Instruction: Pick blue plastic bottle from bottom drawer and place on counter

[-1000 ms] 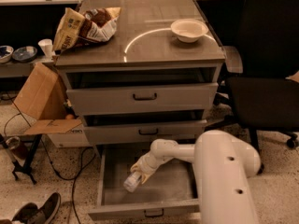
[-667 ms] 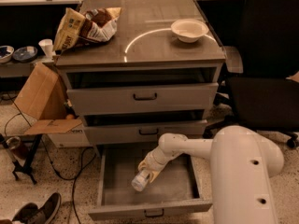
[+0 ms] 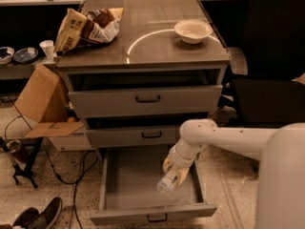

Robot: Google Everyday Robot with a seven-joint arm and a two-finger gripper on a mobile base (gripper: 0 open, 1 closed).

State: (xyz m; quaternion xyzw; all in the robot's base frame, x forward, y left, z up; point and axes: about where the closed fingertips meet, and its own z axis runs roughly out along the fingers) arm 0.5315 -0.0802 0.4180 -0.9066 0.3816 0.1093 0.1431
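The blue plastic bottle is pale and clear, and hangs tilted, wide end down, in my gripper. The gripper is shut on it and holds it above the right part of the tray of the open bottom drawer. My white arm reaches in from the right. The counter is the grey-brown cabinet top with a white arc, well above the gripper.
A tan-and-brown snack bag lies at the counter's left and a white bowl at its right. Two upper drawers stand slightly open. A cardboard box and cables are on the left, a black chair on the right.
My gripper has moved right and lifted with the bottle held in it, from the middle of the drawer toward its right side. The arm has drawn back to the right.
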